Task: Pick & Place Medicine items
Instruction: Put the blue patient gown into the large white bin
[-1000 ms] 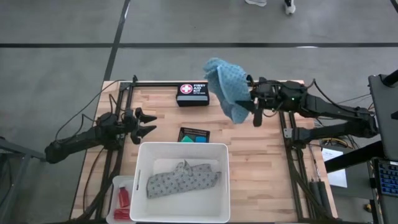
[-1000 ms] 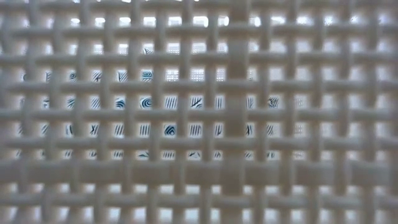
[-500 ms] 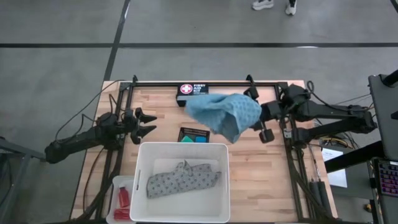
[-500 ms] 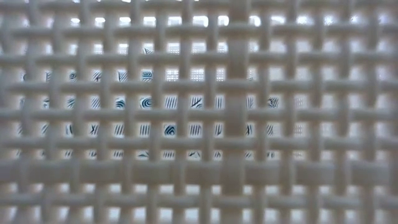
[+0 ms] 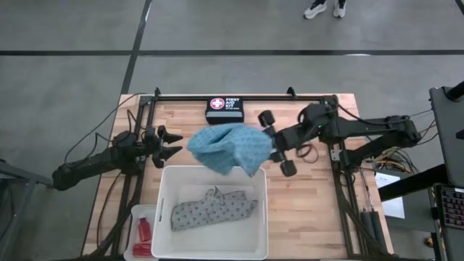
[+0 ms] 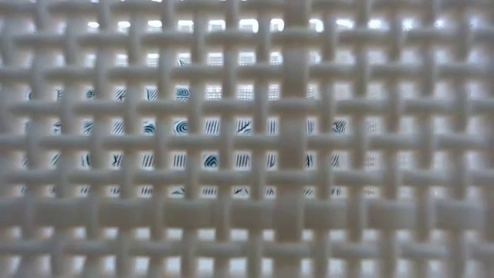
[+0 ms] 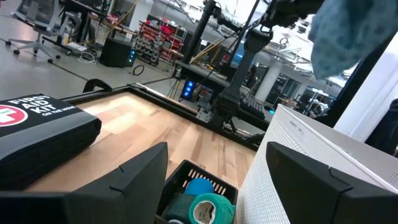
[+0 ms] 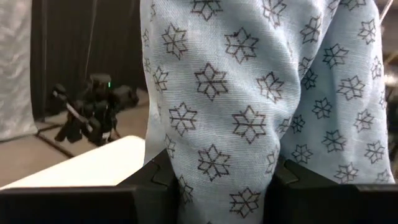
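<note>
The teal cloth (image 5: pixel 230 147), printed with small stars, hangs from my right gripper (image 5: pixel 270 147) above the far rim of the big white tub (image 5: pixel 165 210). It fills the right wrist view (image 8: pixel 249 93). The grey patterned cloth (image 5: pixel 214 210) lies crumpled on the tub's floor. Red bottles (image 5: pixel 143 233) lie in a small clear tray at the tub's left. A blue roll (image 7: pixel 200 186) and a green roll of bandage sit in the black mesh tray (image 7: pixel 186 177), which the teal cloth hides in the high view. My left gripper (image 5: pixel 176 143) waits open at the table's left. My right gripper pinches a bunched fold of the teal cloth (image 8: pixel 214 168) between its two fingers (image 8: pixel 155 183), several layers thick. The fingers come level from the table's right. The cloth is lifted clear, and it billows loosely toward the table's left and drapes below the fingers.
A black first aid kit (image 5: pixel 225 109) lies at the table's far edge. The tub's white lattice wall (image 6: pixel 247 139) fills the low view. A black frame rail (image 5: pixel 239 96) runs along the far edge. Bare wood (image 5: pixel 304 210) lies right of the tub.
My right gripper has swung from the far right of the table toward the left and near side, turning as it went, still shut on the teal cloth. The cloth has travelled with it from beside the first aid kit to above the black tray and the tub's far rim, spreading out.
</note>
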